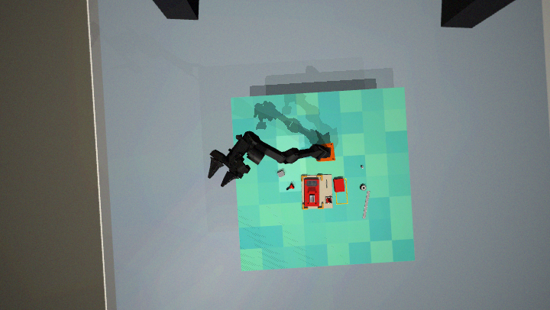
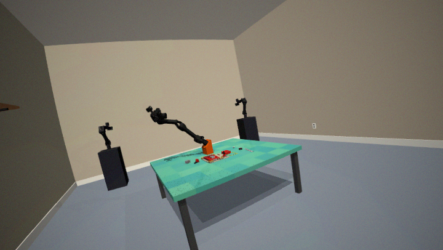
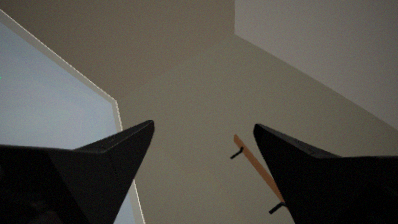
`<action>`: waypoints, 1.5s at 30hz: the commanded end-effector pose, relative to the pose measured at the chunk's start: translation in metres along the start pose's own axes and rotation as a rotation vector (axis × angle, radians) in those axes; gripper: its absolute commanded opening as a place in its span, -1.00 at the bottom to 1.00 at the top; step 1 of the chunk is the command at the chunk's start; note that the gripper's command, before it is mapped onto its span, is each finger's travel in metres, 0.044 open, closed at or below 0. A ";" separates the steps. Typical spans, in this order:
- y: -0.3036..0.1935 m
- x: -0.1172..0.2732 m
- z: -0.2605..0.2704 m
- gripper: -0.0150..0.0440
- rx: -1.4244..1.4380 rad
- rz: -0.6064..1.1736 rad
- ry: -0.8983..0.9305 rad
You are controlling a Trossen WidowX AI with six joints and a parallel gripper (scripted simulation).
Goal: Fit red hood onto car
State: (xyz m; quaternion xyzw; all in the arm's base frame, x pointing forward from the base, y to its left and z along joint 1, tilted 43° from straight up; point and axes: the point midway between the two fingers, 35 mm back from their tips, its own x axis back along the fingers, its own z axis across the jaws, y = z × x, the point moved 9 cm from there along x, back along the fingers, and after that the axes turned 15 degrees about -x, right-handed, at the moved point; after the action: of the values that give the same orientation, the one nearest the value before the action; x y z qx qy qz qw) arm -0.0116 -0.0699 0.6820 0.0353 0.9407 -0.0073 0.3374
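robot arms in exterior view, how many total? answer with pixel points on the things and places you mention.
3: one on the orange mount (image 2: 207,148) at the table (image 2: 248,169), one atop each dark pedestal (image 2: 113,169) (image 2: 248,127), left and right in the picture. More could be out of frame.

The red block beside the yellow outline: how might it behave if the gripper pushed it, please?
The red block would probably slide rather than roll, given its flat, boxy top. Its plain, uncreased faces suggest it is stiff.

An orange shelf (image 2: 10,106) (image 3: 260,168) on a wall, and a white outlet (image 2: 314,125) on another wall.
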 end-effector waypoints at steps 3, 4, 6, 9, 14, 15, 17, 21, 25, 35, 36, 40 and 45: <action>-0.004 0.001 -0.001 1.00 -0.011 -0.013 -0.012; -0.007 0.002 -0.002 1.00 -0.020 -0.022 -0.022; -0.017 0.005 -0.004 1.00 -0.044 -0.049 -0.049; -0.033 0.007 -0.007 1.00 -0.140 -0.075 -0.113; -0.069 0.011 -0.009 1.00 -0.331 -0.101 -0.227; -0.077 0.011 -0.008 1.00 -0.371 -0.104 -0.249; -0.093 0.011 -0.005 1.00 -0.452 -0.108 -0.291; -0.125 0.008 0.005 1.00 -0.611 -0.109 -0.365; -0.152 0.002 0.021 1.00 -0.755 -0.103 -0.415; -0.211 -0.021 0.078 1.00 -1.098 -0.047 -0.512; -0.216 -0.024 0.085 1.00 -1.130 -0.038 -0.521; -0.234 -0.034 0.114 1.00 -1.256 0.004 -0.550; -0.256 -0.052 0.164 1.00 -1.447 0.094 -0.580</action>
State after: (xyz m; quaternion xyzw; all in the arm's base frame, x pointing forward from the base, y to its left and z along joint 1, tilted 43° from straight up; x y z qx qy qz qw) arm 0.0915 -0.3182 0.6043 -0.1677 0.6188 0.5694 0.5145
